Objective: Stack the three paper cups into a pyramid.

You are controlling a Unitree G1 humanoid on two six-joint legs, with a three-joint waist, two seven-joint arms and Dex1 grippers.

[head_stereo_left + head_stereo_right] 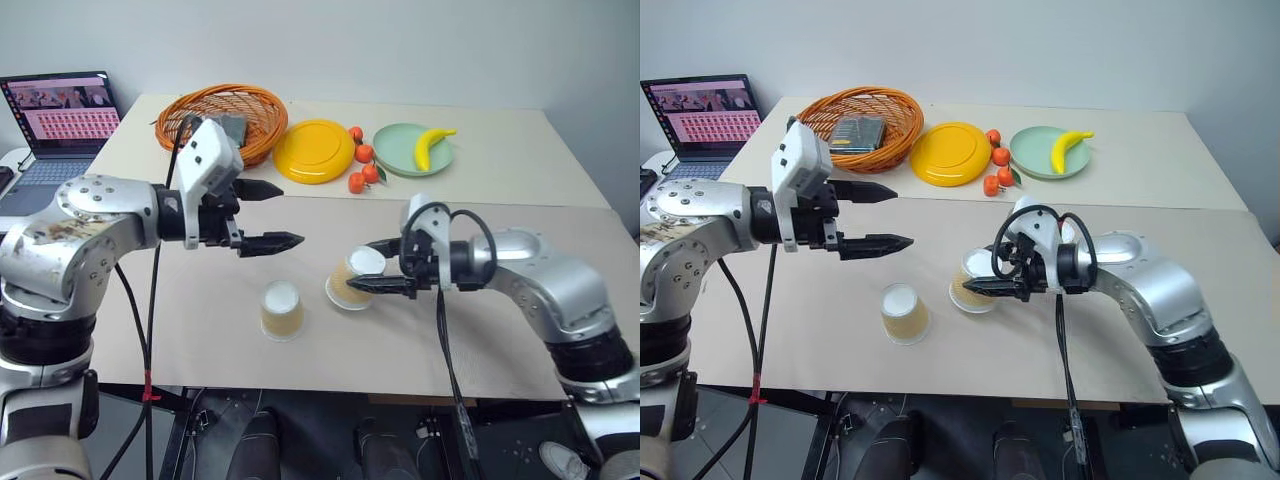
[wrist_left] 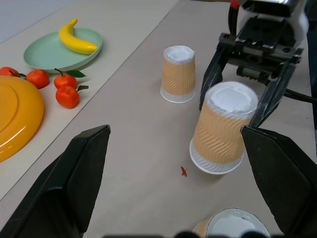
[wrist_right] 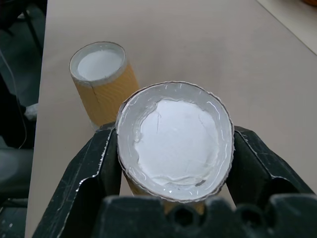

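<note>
Tan paper cups, three of them, all upside down with white bases up. We see the right gripper (image 1: 372, 266) clamped on one cup (image 1: 352, 280), a finger on either side of it; in the head views this held cup is tilted, and whether its rim touches the table (image 1: 500, 330) we cannot tell. A second cup (image 1: 281, 309) stands on the table nearer the front edge, apart from the held one. We see the third cup (image 2: 178, 74) in the left wrist view, standing beyond the held cup; in the head views it is hidden behind the right gripper. No cup sits on another.

Our left gripper (image 1: 268, 215) hovers above the table with its fingers wide apart, holding nothing.

At the back of the table we note an orange wicker basket (image 1: 230, 110), a yellow plate (image 1: 314, 150), several small oranges (image 1: 362, 168), and a green plate (image 1: 400, 150) carrying a banana (image 1: 432, 146). A laptop (image 1: 62, 120) sits off to the left.
</note>
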